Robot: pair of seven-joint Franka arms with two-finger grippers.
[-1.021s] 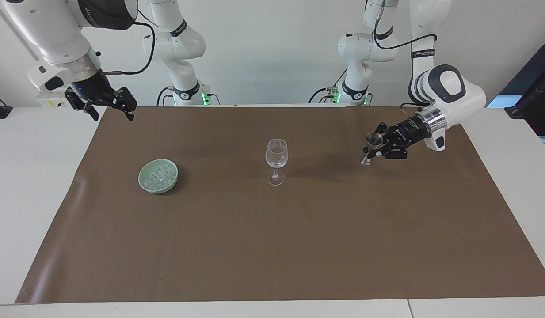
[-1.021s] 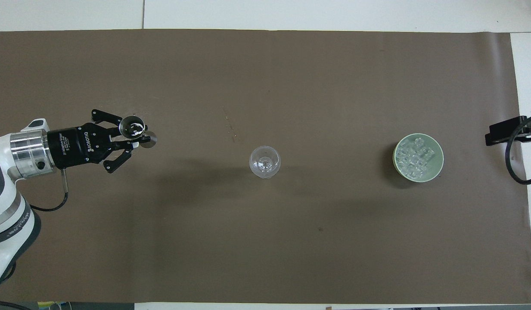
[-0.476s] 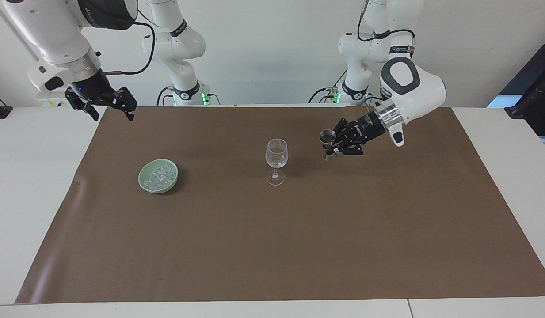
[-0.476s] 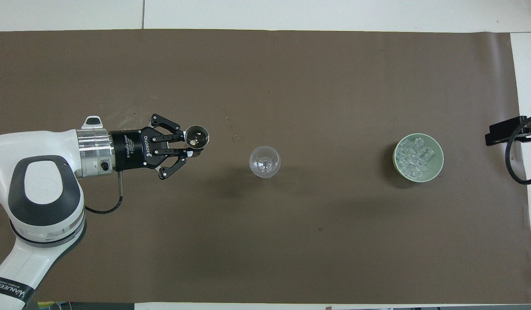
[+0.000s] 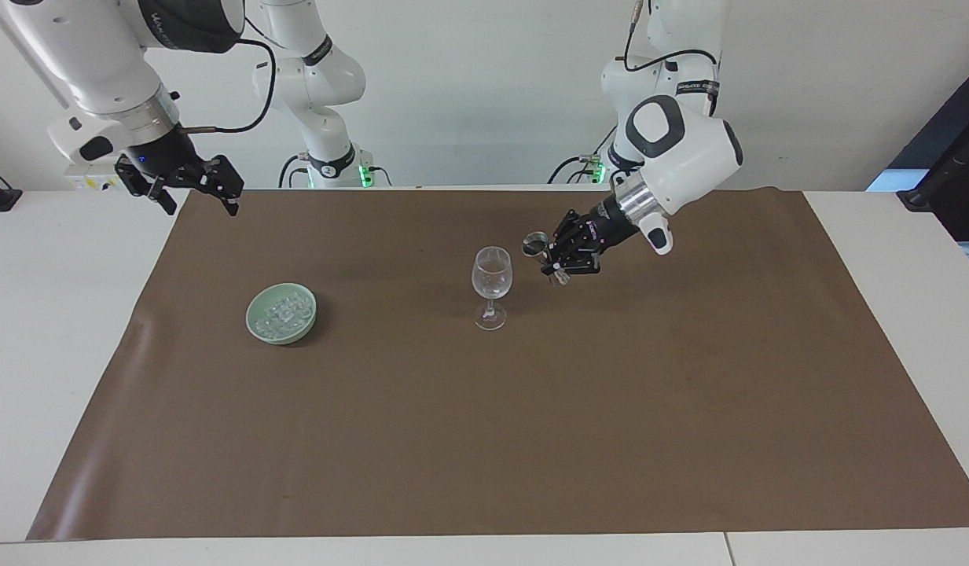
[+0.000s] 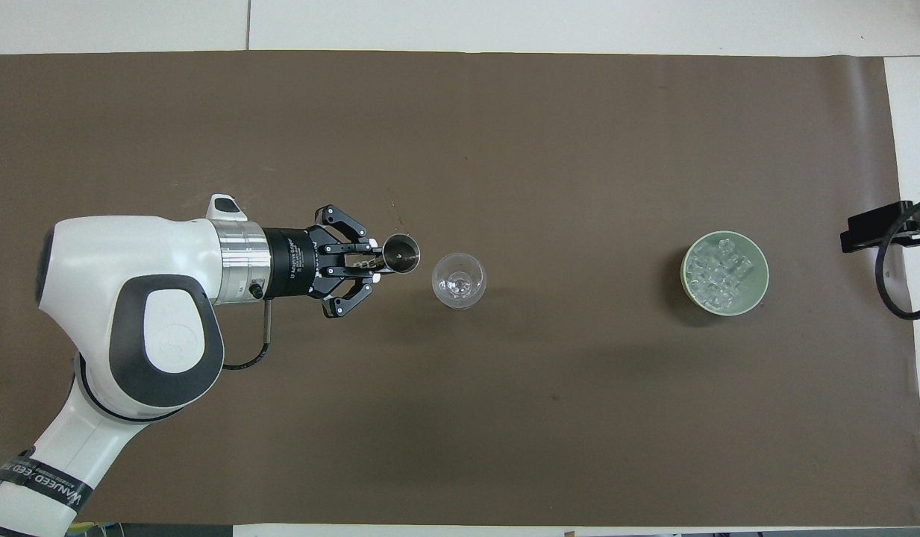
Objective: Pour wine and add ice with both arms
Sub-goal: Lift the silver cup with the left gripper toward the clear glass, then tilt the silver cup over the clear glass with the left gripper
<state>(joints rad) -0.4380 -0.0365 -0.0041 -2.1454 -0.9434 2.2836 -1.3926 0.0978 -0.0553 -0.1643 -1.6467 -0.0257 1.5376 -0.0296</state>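
Note:
A clear, empty-looking wine glass [image 5: 492, 277] [image 6: 459, 281] stands upright mid-mat. Beside it, toward the left arm's end, my left gripper [image 5: 555, 258] [image 6: 376, 260] hangs in the air, shut on a small metal jigger [image 5: 536, 244] [image 6: 401, 253]. The jigger is held tilted toward the glass, its rim about level with the glass's rim and a short gap away. Any wine in it is hidden. The ice [image 5: 284, 310] [image 6: 722, 271] is heaped in a pale green bowl [image 5: 251, 324] [image 6: 763, 283] toward the right arm's end. My right gripper [image 5: 192, 187] [image 6: 877, 225] waits open, raised over the mat's edge there.
A brown mat [image 5: 484, 440] [image 6: 460, 134] covers most of the white table. Both arm bases stand along the table's robot-side edge.
The left arm has swung the jigger from its own end of the mat toward the wine glass and now holds it just beside the rim. The right arm has not moved.

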